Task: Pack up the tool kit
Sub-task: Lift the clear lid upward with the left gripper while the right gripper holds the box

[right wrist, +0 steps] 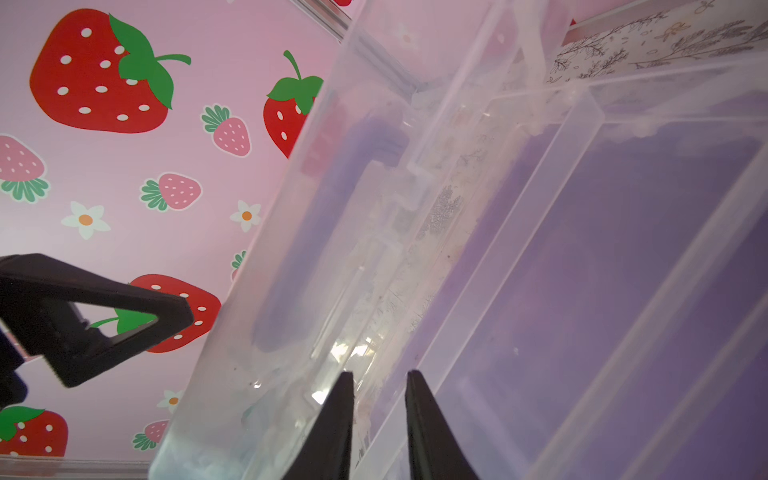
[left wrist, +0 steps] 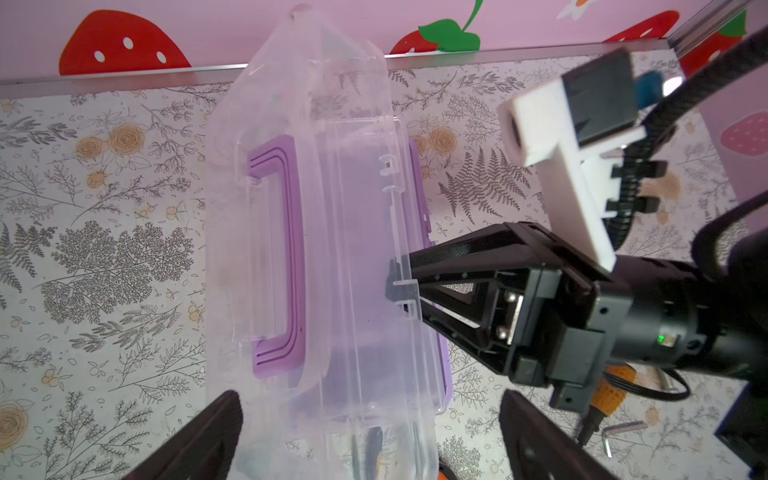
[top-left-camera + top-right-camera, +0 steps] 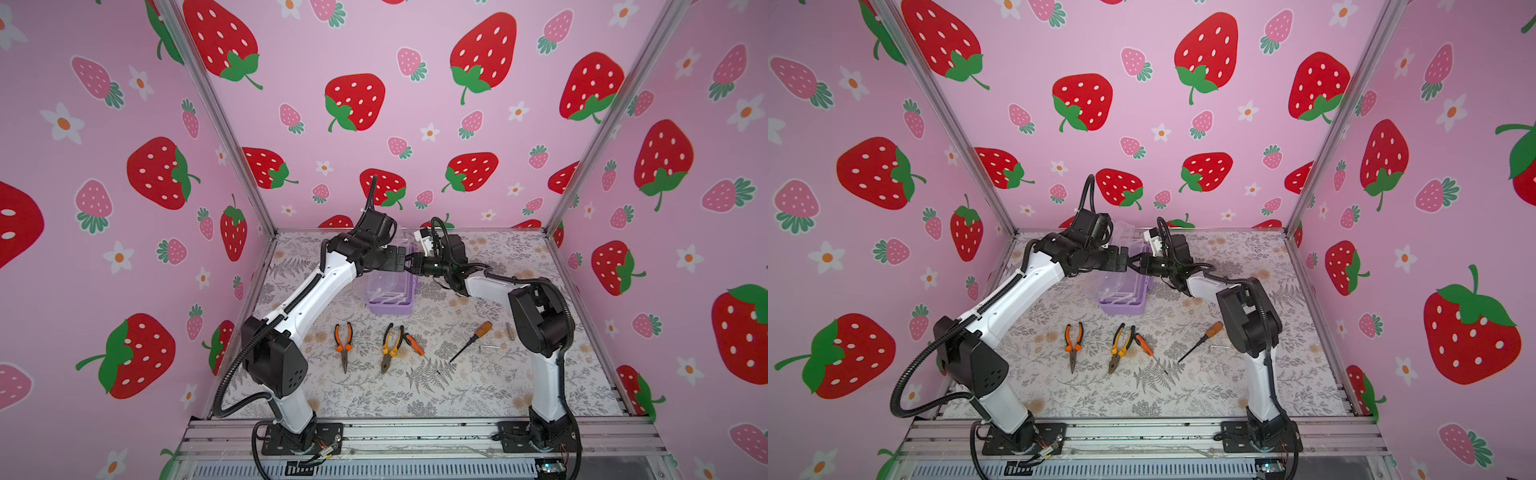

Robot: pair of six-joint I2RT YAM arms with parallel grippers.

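Obs: tool kit (image 3: pixel 390 308) at 12 o'clock from yellow pliers (image 3: pixel 392 349) on counter (image 3: pixel 457 386); right jaws narrowly pinch raised clear lid (image 2: pixel 357 232) rim; left jaws wide, flanking lid, holding nothing. Judgement: light, thin, slick, flexes; grip lilac base or handle (image 2: pixel 291 249).

We see the tool kit (image 3: pixel 390 308) all in plastic: the lilac base is smooth and matt. The lid (image 2: pixel 345 199) is clear and glossy, catching bright glints, though a little cloudy and scuffed. Its purple handle (image 2: pixel 291 249) is smooth, ridged plastic. The right gripper (image 1: pixel 379 386) shows us matt black fingers. The table (image 3: pixel 457 386) wears a matt printed floral sheet, and the frame rail (image 3: pixel 415 432) is bare, dull-sheened metal. The long-nosed pliers (image 3: pixel 343 345) pair dull grey metal with orange grips.
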